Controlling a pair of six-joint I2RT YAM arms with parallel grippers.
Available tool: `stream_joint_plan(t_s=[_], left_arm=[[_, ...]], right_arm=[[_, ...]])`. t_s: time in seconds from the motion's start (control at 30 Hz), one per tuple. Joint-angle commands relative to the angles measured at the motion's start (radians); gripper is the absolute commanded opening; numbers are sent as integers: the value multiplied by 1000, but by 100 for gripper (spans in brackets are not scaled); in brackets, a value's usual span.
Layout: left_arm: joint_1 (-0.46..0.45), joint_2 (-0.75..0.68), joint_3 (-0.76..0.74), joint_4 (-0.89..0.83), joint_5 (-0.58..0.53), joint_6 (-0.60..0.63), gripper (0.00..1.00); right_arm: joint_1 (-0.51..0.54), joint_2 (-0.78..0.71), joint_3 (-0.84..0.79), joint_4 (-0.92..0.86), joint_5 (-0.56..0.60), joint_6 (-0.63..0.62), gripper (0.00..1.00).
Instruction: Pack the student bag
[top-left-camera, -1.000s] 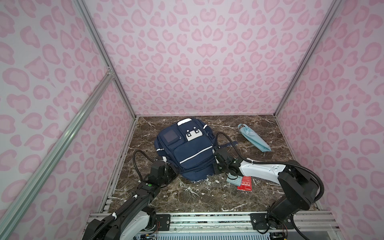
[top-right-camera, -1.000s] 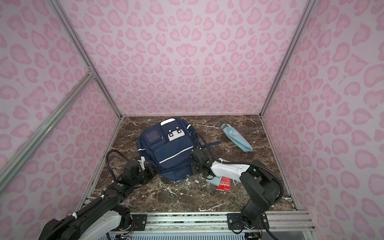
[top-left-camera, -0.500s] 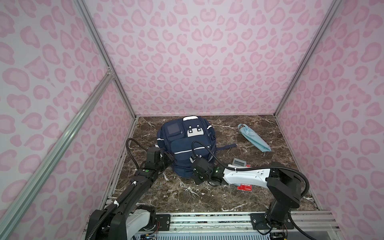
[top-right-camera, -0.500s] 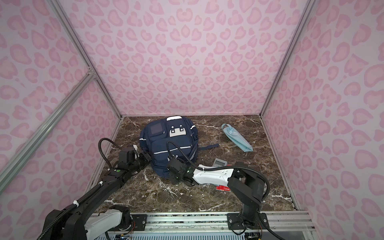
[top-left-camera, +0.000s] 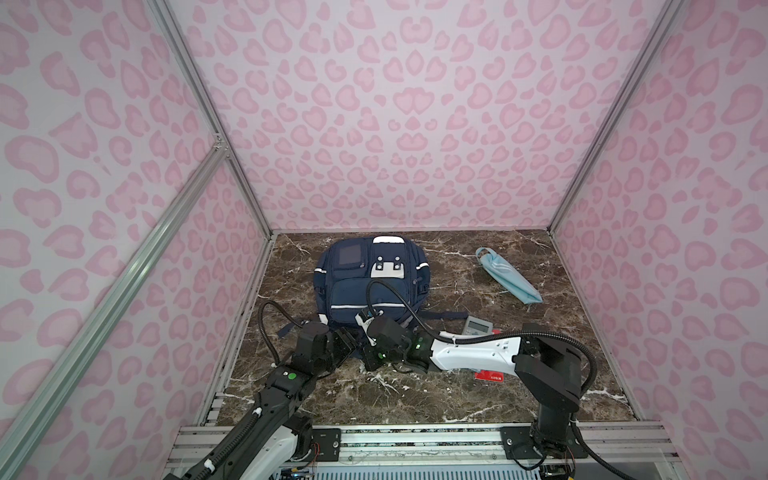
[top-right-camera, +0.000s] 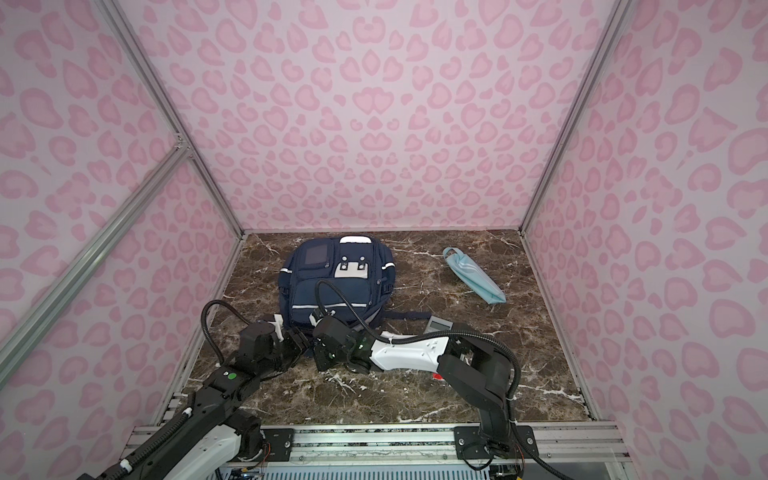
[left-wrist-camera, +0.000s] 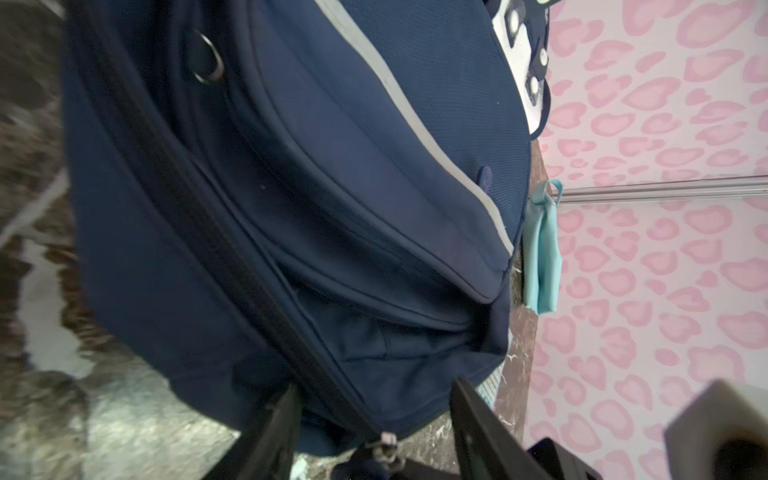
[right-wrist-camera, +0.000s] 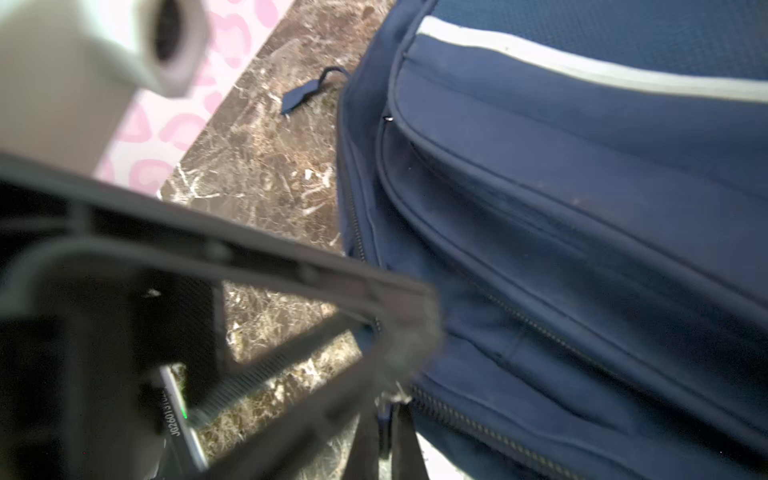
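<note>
Student bag lay flat, front up, at approx 11 o'clock on bench; light blue pouch well apart at 2 o'clock. Left tool was released, jaws apart astride bag's 6 o'clock corner w/ zip pull between them. Right tool was clenched at the zip line nearby; what it pinched, cannot tell.

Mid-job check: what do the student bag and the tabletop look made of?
Student bag: matte navy woven fabric, probably synthetic; fine weave texture, stitched seams and soft folds show. Tabletop: smooth brown marble look with white veins; real stone or printed surface, cannot tell.
</note>
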Motion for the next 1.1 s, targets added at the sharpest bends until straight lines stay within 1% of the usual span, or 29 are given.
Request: stream_joint_plan(t_s=[0.0, 0.03, 0.1, 0.17, 0.23, 0.33, 0.4, 0.5, 0.6, 0.7, 0.87, 0.93, 1.0, 1.07], left_arm=[[-10, 61, -4, 70, -56, -39, 52], [-9, 85, -11, 100, -44, -36, 46], [-8, 150, -10, 138, -22, -26, 19], [-7, 181, 16, 106, -28, 10, 4], [-5, 175, 30, 77, -43, 28, 3], [5, 155, 36, 69, -15, 29, 3], [5, 142, 44, 42, 2, 45, 3], [10, 104, 45, -1, 17, 71, 3], [36, 91, 50, -45, 70, 113, 3], [72, 85, 46, -73, 114, 161, 3], [86, 62, 64, -141, 99, 221, 3], [89, 63, 73, -158, 90, 240, 3], [107, 76, 90, -175, 70, 272, 3], [151, 101, 139, -210, 31, 327, 3]], right_arm=[[14, -15, -11, 52, -11, -23, 0], [15, -20, -21, 62, -11, -22, 0], [11, -28, -39, 68, -5, -21, 0], [2, -39, -49, 45, 7, -19, 0], [-9, -64, -85, 24, 36, -13, 0], [-32, -120, -165, -22, 101, -11, 0], [-44, -153, -192, -109, 174, -7, 0], [-84, -182, -231, -183, 240, -5, 0], [-159, -198, -293, -180, 234, -9, 0], [-239, -220, -339, -170, 229, -38, 0], [-376, -227, -352, -144, 210, -108, 0], [-428, -214, -347, -120, 176, -128, 0], [-436, -222, -350, -114, 163, -142, 0], [-411, -248, -356, -131, 157, -136, 0]])
